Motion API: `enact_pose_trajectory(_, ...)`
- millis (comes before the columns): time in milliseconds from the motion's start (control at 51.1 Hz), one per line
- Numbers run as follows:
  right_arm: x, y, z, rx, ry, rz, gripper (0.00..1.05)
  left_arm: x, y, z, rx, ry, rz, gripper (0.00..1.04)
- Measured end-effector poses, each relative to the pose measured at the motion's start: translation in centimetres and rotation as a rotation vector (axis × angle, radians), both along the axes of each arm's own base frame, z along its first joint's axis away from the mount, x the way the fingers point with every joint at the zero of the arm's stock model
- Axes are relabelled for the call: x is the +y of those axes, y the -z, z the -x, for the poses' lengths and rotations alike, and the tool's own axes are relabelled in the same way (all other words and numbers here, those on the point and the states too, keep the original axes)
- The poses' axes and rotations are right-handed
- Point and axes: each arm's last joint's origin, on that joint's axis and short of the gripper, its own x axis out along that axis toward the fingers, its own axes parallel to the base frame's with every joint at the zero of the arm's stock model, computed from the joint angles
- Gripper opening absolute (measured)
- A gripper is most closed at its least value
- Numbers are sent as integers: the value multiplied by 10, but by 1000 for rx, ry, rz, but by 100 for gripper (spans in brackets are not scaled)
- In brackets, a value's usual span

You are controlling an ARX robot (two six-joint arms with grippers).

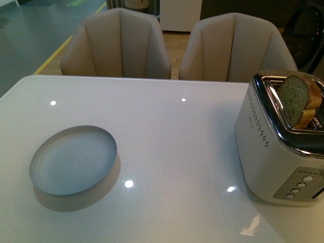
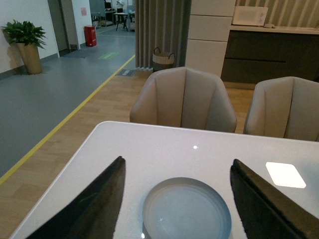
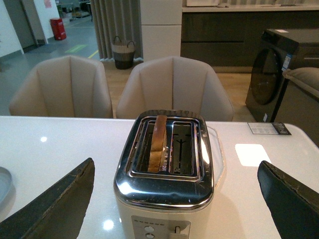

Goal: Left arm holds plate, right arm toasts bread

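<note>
Neither arm shows from the front. The left gripper (image 2: 177, 199) hangs with its dark fingers (image 2: 94, 206) spread wide, holding nothing. The right gripper (image 3: 174, 199) is likewise wide apart and empty, fingers (image 3: 57, 201) short of the toaster (image 3: 167, 174).

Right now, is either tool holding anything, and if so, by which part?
Nothing is held. The left tool is open with the plate lying on the table beyond its fingers untouched, and the right tool is open before the toaster.
</note>
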Motion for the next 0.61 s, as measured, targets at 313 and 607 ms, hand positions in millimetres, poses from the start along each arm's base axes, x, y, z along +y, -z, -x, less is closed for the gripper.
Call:
enact_pose_trajectory(313,0,0,0,0,0,0,96,0,0,0,0,0,-2,97)
enact_pose_trajectory(607,0,0,0,0,0,0,96,0,0,0,0,0,-2,97)
